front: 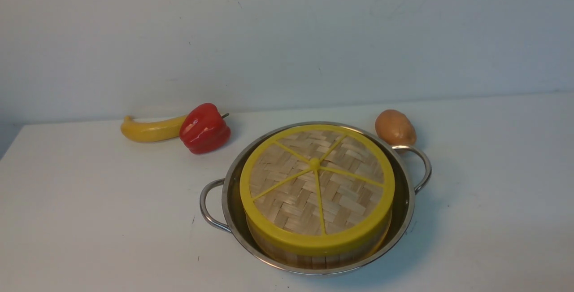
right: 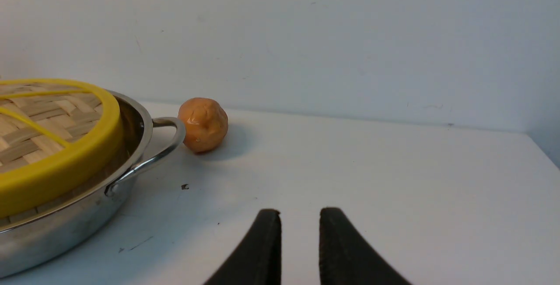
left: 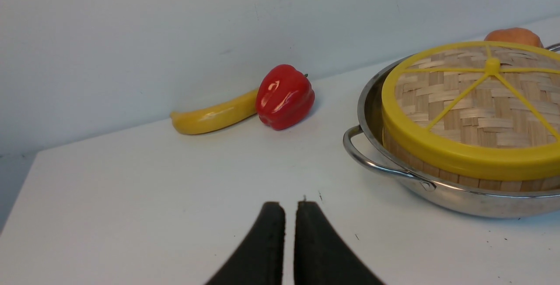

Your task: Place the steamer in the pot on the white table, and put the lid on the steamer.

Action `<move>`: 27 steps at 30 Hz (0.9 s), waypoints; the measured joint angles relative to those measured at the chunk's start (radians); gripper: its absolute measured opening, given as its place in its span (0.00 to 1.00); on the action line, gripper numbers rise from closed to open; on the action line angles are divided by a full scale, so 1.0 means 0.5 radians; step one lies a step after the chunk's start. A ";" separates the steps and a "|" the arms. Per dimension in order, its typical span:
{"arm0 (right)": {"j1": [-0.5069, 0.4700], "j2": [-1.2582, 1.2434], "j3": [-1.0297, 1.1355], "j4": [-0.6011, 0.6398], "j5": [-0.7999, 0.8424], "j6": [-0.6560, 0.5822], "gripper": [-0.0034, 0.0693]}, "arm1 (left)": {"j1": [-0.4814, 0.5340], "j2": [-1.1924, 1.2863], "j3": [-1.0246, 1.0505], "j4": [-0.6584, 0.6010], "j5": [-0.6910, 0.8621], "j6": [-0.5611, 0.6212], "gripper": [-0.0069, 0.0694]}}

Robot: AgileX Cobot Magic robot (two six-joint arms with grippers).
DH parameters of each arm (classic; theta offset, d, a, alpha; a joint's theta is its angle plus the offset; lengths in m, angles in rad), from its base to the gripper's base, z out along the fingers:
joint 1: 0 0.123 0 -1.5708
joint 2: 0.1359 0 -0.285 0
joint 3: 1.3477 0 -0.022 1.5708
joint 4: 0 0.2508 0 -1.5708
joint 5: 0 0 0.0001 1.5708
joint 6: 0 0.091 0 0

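Both my grippers sit clear of the work with nothing held, and the lidded steamer is in the pot.

Left gripper [left: 285,208] has its black fingers nearly together around nothing, above the white table [front: 89,220]; right gripper [right: 299,217] shows a clear gap between its fingers, also bare. Beyond them, the lid [front: 316,184] rests flat on the steamer [front: 314,256], which sits inside the pot [front: 406,202]. I judge both placements done; my next move only calls for keeping both arms away from the pot. A banana [front: 150,129], red pepper [front: 204,128] and potato [front: 394,127] lie behind. I can read no brands, labels or writing.
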 joint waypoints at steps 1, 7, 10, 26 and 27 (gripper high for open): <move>0.000 0.000 0.000 0.000 0.000 0.000 0.27 | 0.008 0.000 0.000 0.000 -0.002 0.000 0.13; 0.000 0.000 0.000 0.000 -0.002 0.000 0.30 | 0.293 -0.002 0.154 -0.006 -0.248 0.002 0.13; 0.000 0.000 0.000 0.000 -0.002 0.000 0.31 | 0.427 0.000 0.354 -0.006 -0.501 -0.015 0.13; 0.000 0.000 0.000 0.000 -0.002 0.000 0.36 | 0.496 0.005 0.838 -0.009 -0.752 -0.097 0.16; 0.000 0.000 0.000 0.000 -0.002 0.000 0.36 | 0.496 0.005 0.838 -0.009 -0.752 -0.097 0.16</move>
